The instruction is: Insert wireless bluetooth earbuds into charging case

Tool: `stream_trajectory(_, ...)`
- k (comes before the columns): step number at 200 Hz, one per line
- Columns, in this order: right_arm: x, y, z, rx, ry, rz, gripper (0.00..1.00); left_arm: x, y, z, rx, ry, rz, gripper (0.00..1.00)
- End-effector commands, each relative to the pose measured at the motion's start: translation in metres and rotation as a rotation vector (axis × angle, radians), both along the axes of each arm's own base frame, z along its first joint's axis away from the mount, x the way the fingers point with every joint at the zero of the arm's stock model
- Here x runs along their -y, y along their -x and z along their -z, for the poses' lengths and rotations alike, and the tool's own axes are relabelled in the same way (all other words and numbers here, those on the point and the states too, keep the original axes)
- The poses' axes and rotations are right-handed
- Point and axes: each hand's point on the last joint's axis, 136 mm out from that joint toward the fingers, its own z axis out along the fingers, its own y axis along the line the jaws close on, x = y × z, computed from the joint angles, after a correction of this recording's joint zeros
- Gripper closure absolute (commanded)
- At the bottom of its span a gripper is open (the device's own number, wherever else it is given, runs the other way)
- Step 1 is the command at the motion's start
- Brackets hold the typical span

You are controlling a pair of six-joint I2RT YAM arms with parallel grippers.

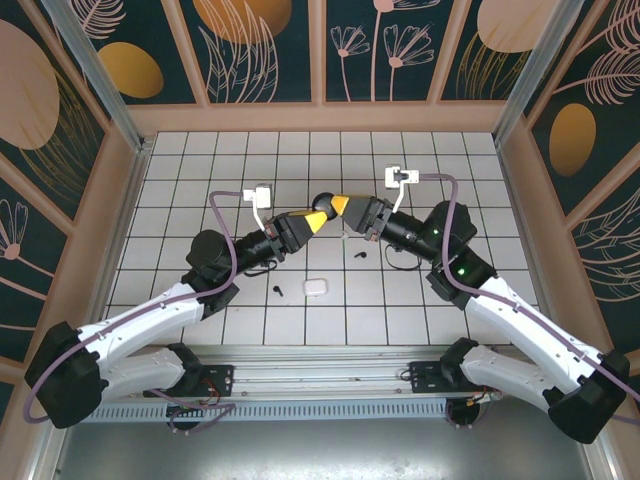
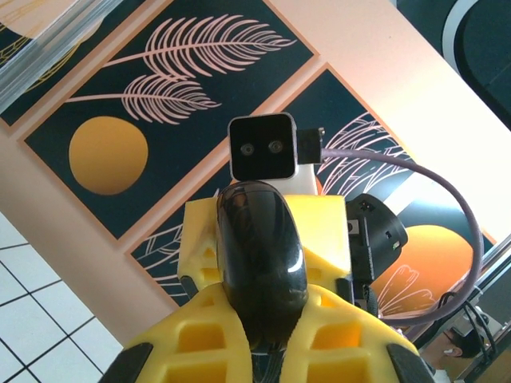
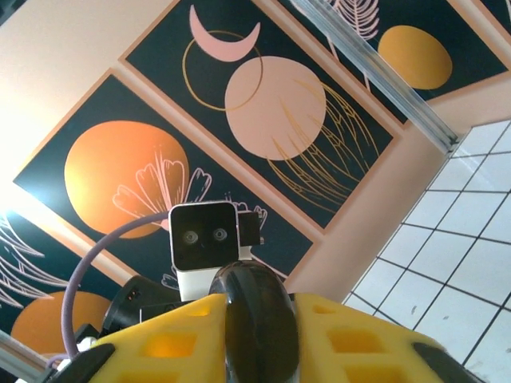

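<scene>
With your left gripper and right gripper both clamped on the black charging case above mid-table, hold one side firm and ease the lid open gently, because a black earbud waits on the tiles below.

No readable writing anywhere.
The wall panels carry painted leaves, flowers and discs, without letters or numbers.

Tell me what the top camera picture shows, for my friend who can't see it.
Two robot arms meet over a white tiled table, the left gripper and right gripper both pinching a black case. Nearer the arms' bases, a small white case and two tiny black earbuds lie on the tiles.
</scene>
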Motion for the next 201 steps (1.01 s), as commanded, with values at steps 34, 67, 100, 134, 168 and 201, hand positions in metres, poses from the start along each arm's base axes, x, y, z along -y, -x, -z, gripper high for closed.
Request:
stream_trajectory(34,-0.012,0.014,0.008,-0.011,0.033,-0.1,0.63,-0.004,0.005,-0.021,0.057,0.022,-0.01,1.0)
stream_trajectory(67,-0.016,0.014,0.01,-0.008,0.038,-0.122,0.82,-0.003,0.005,-0.018,0.052,0.014,0.001,1.0)
stream_trajectory(100,-0.014,0.011,0.015,0.007,0.115,-0.102,0.9,-0.007,-0.003,-0.006,0.041,-0.088,-0.055,0.88)
stream_trajectory(134,0.0,-0.006,0.029,0.045,0.431,0.008,0.91,-0.018,-0.022,0.032,0.063,-0.436,-0.177,0.57)
stream_trajectory(168,0.012,-0.017,0.046,0.121,0.701,0.038,0.91,-0.038,-0.026,0.044,0.114,-0.633,-0.249,0.45)
stream_trajectory(201,0.003,-0.006,0.048,0.286,0.737,-0.073,0.93,-0.043,-0.023,0.043,0.207,-0.731,-0.247,0.48)
